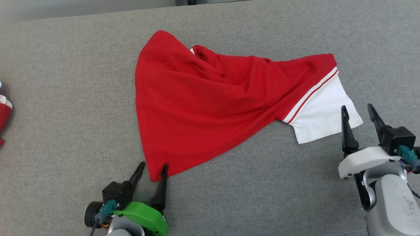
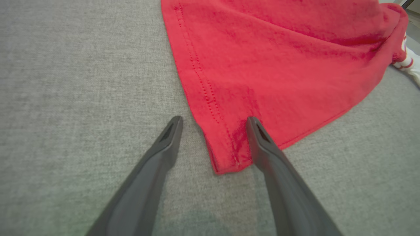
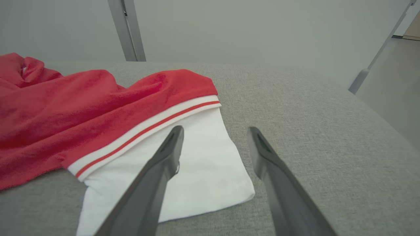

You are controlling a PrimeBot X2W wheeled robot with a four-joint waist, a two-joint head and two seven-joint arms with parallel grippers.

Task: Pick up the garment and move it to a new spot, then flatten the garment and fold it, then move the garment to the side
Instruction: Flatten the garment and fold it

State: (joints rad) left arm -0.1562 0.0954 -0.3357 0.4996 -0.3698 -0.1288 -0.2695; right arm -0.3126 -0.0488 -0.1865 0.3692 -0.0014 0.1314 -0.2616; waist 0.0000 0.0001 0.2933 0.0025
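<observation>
Pincer jaws stand wide and empty on both arms, my left pincer (image 1: pixel 153 164) straddling the near hem corner of the crumpled red garment (image 1: pixel 203 108) lying mid-way across the grey woven table (image 1: pixel 65 98), my right pincer (image 1: pixel 357 106) at its white sleeve (image 1: pixel 323 114), so I judge flattening, folding and setting aside all remain, with perhaps a pale wall (image 3: pixel 262 29) beyond.
</observation>
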